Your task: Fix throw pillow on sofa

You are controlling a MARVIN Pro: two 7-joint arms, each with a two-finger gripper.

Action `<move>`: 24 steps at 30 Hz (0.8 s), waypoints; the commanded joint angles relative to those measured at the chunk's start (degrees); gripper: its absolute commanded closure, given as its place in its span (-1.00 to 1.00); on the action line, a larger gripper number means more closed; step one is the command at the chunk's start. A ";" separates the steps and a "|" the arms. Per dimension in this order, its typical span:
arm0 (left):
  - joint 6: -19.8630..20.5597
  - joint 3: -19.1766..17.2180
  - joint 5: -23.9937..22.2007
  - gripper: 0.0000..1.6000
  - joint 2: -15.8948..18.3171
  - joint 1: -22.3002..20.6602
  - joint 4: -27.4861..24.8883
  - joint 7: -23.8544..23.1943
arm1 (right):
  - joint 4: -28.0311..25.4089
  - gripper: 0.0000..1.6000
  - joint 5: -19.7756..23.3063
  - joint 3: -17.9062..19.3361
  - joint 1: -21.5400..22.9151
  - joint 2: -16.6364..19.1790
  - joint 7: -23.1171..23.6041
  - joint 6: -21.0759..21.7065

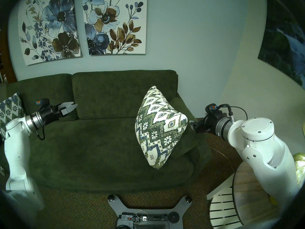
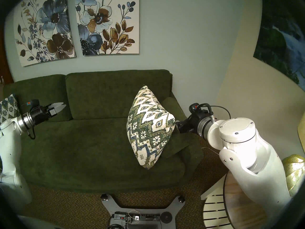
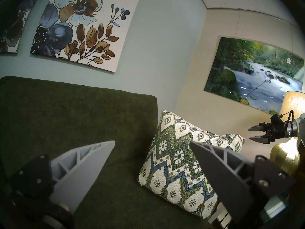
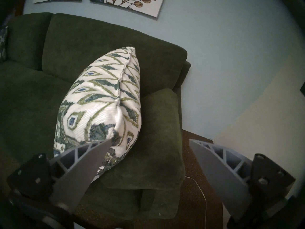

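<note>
Leaning on its edge against the right armrest (image 4: pixel 158 124), the throw pillow (image 1: pixel 159 127) stands on the seat of the sofa (image 1: pixel 92 141) at its right end, 1 corner up toward the back cushion and 1 down near the seat's front.

From the head views the right gripper's fingers are mostly hidden beside the pillow's right corner, so its opening cannot be read there. The left wrist view shows it from the side, jaws parted with nothing between them, clear of the pillow. The right wrist view adds that 1 of its fingers (image 4: pixel 85 164) overlaps the pillow's near corner (touching or only in front, I cannot tell) while the other hangs over the floor beside the armrest.

The left gripper (image 1: pixel 71 106) hovers at the sofa's left end, spread wide and empty, well apart from the pillow. The head views show a 2nd patterned pillow (image 1: pixel 9 111) behind that arm.
</note>
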 commanded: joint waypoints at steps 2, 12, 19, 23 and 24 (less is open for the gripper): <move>0.01 -0.15 -0.34 -1.00 0.22 -0.56 -0.33 -0.36 | -0.63 -1.00 2.02 0.52 -4.49 1.81 1.94 -0.12; -0.07 -0.15 -0.37 -1.00 0.23 -0.59 -0.32 -0.49 | -0.63 -1.00 3.89 1.60 -9.18 3.55 3.70 -0.12; -0.11 -0.16 -0.38 -1.00 0.23 -0.60 -0.32 -0.54 | -0.63 -1.00 4.94 3.11 -11.65 4.61 4.78 -0.12; -0.13 -0.16 -0.38 -1.00 0.23 -0.60 -0.31 -0.57 | -0.63 -1.00 5.47 4.09 -12.92 5.14 5.36 -0.12; -0.13 -0.16 -0.38 -1.00 0.23 -0.60 -0.31 -0.57 | -0.63 -1.00 5.56 4.27 -13.13 5.24 5.47 -0.12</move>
